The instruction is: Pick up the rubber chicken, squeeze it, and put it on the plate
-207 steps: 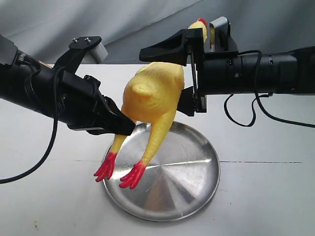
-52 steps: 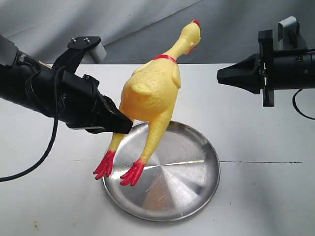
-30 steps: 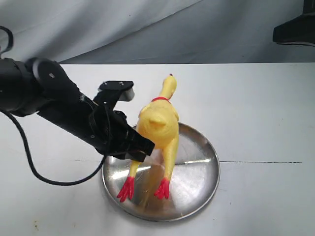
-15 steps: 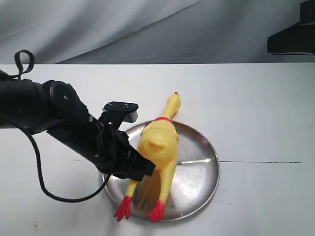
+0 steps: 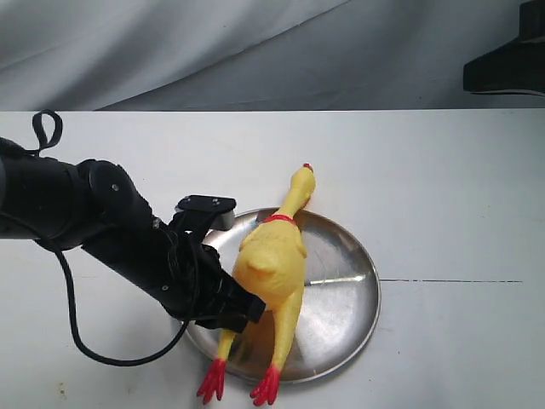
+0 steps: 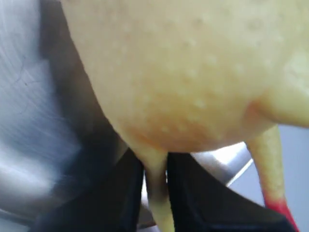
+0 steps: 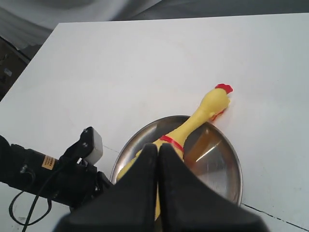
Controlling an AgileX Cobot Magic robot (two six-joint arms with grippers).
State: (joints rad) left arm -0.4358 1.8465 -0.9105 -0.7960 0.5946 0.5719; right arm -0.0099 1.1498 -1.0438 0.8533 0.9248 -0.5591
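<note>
The yellow rubber chicken [image 5: 274, 262] lies lengthwise on the silver plate [image 5: 345, 294]. Its head with the red comb reaches past the far rim, and its red feet hang over the near rim. My left gripper [image 5: 236, 310] sits low at the plate's left side, shut on one thin yellow leg. In the left wrist view that leg runs between the black fingers [image 6: 190, 193] of the left gripper [image 6: 155, 176], under the plump body [image 6: 183, 72]. My right gripper [image 7: 158, 147] is shut and empty. It hangs high above the plate [image 7: 219, 162] and the chicken [image 7: 205, 107], and shows at the top right [image 5: 502, 68] of the exterior view.
The plate rests on a white tabletop [image 5: 443, 187] with a grey cloth backdrop [image 5: 255, 51] behind. The left arm's black cable [image 5: 81, 336] loops over the table at the front left. A thin dark line [image 5: 451, 280] crosses the table right of the plate.
The left gripper has brought the chicken down from above the plate and laid it flat, sliding toward the front. The right gripper, earlier wide open around the neck, has pulled away up right.
</note>
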